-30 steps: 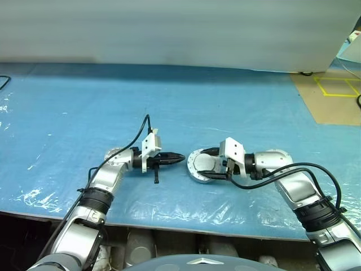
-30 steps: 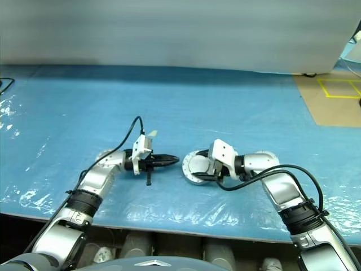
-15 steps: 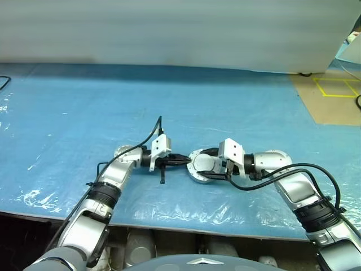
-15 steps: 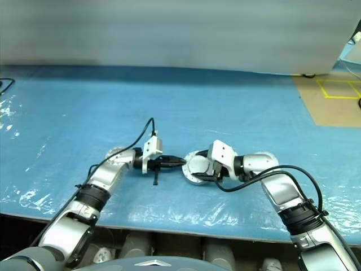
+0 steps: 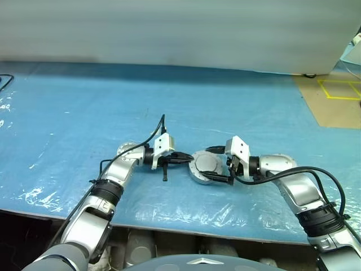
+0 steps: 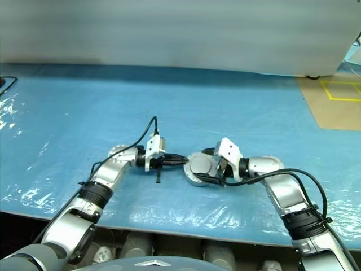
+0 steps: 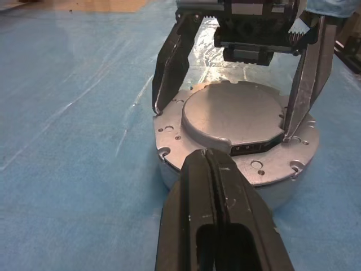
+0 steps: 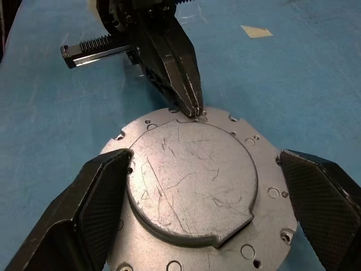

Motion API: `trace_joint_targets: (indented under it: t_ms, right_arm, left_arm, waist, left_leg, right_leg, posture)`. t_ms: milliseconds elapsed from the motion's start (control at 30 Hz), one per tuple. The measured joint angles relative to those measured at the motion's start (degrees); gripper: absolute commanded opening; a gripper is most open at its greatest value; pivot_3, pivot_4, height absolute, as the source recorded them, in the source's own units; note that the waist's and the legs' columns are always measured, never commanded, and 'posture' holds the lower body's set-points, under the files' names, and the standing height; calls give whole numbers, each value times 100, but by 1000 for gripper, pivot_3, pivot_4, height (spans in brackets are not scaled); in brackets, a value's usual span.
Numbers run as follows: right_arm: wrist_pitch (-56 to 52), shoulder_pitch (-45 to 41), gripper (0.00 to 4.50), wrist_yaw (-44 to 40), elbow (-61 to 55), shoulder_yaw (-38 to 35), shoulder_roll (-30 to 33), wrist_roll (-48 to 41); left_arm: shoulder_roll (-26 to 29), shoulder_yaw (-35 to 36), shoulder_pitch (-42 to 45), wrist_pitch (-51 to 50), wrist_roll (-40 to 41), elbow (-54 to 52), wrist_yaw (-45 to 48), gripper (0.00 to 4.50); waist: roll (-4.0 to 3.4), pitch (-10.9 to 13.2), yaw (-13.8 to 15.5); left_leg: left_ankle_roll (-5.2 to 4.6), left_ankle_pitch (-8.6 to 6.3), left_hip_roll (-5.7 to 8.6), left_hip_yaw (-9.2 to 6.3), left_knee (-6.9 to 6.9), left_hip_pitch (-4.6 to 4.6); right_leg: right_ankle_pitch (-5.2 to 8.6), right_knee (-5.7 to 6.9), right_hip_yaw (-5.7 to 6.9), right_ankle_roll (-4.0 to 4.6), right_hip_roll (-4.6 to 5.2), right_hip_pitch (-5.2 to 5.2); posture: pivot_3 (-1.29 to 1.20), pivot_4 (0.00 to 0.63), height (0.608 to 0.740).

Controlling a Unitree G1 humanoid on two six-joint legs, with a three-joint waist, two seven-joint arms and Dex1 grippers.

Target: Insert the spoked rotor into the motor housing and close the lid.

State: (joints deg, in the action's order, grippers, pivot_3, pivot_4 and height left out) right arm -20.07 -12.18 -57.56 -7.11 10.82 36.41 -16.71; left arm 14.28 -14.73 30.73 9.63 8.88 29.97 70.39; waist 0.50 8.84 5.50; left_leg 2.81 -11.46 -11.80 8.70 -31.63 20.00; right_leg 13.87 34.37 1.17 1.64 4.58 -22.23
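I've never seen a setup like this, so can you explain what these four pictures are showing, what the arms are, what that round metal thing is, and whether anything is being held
These show a humanoid robot with two arms, each ending in a gripper of two black fingers. Two pictures come from cameras in its head, looking down over the arms at a table covered in blue plastic sheet. The other two come from cameras on the wrists, looking along each gripper's fingers.

On the sheet sits a round silver motor housing with its lid already lying on top.

The left gripper is shut, its joined tips at the housing's rim next to the lid, as if pressing or steadying; I cannot tell if they touch. The right gripper is spread wide, its fingers on either side of the lid and apart from its edge. Nothing is lifted or gripped.
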Motion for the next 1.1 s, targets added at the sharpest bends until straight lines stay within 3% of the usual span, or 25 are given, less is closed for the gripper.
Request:
trace_joint_targets:
  t_ms: [500, 767, 1100]
  right_arm:
    - [-487, 183, 4491, -185, -322, -162, 55, -399]
    - [-383, 145, 4491, -104, -270, -162, 51, -347]
    - [-510, 99, 4491, -8, -133, -276, 36, -437]
  left_arm:
    - [-62, 82, 19, -137, 124, 71, 121, 0]
    - [278, -55, 1, -885, 248, -341, 670, 0]
    - [348, -157, 76, -748, 32, -268, 555, 0]
  waist:
    - [0, 0, 0]
    - [-2, -1, -8]
    - [-6, -2, 5]
  left_leg:
    - [8, 5, 0, 0, 25, 1]
    - [21, 13, -4, 1, 41, 3]
    - [21, 13, -3, 1, 39, 0]
  right_leg:
    - [0, -26, 4, -1, -4, 1]
    - [0, -47, 6, 0, -15, 0]
    - [-1, -48, 7, 0, -12, 8]
  posture:
    - [0, 150, 740]
    - [0, 150, 740]
    - [0, 150, 740]
